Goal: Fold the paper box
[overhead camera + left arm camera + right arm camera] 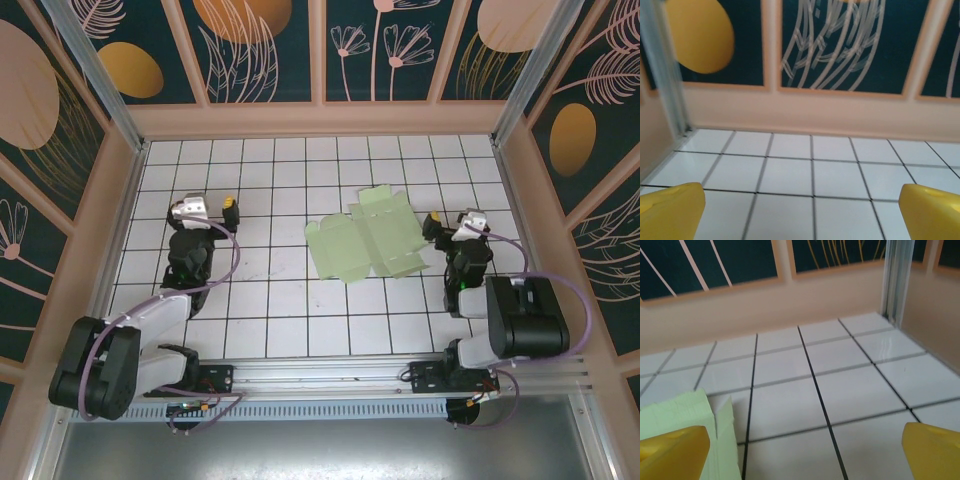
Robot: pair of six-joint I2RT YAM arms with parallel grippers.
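Observation:
The paper box (368,240) lies flat and unfolded on the white tiled floor, a pale mint-green creased cut-out with flaps, right of centre. My right gripper (449,222) stands open just to its right, with nothing between the yellow fingertips (935,450). In the right wrist view a corner of the paper box (685,415) lies at lower left, beside the left fingertip. My left gripper (212,205) is open far to the left of the card, over bare tiles. Its yellow fingertips (670,210) are wide apart with nothing between them.
Peach walls with dark floral panels (265,50) enclose the tiled floor (270,300) on three sides. A metal corner post (896,280) rises at the back right. Both arm bases sit on a rail (330,385) at the near edge.

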